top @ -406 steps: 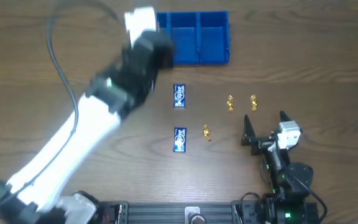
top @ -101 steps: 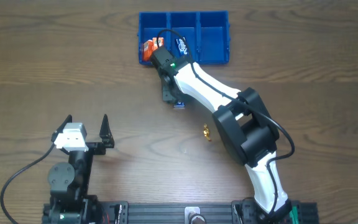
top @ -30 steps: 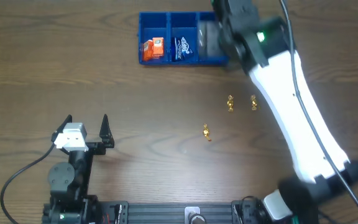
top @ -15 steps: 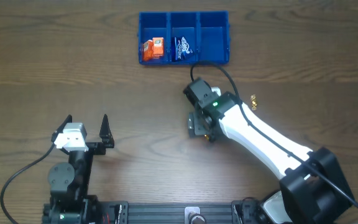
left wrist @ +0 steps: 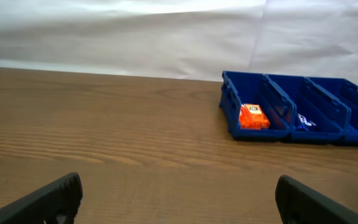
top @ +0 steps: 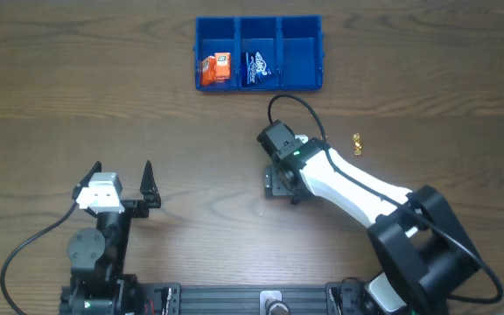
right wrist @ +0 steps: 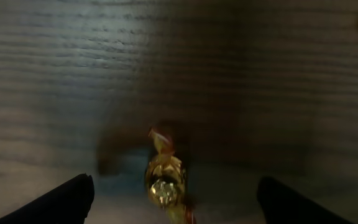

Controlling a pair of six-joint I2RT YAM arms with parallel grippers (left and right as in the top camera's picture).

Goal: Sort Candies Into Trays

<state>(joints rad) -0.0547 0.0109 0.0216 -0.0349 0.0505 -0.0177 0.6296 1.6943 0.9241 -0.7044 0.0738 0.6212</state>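
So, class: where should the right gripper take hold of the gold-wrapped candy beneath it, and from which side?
Grip the gold-wrapped candy across its round middle, coming straight down: it lies flat on the table, and its twisted wrapper tail looks too flimsy.

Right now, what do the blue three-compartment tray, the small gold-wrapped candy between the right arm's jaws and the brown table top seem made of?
Blue three-compartment tray: likely moulded plastic, uniform colour, slight sheen, thin walls.
Small gold-wrapped candy: probably metallic foil, shiny, with a twisted end.
Brown table top: wood or wood-look laminate, matte, with straight grain lines.
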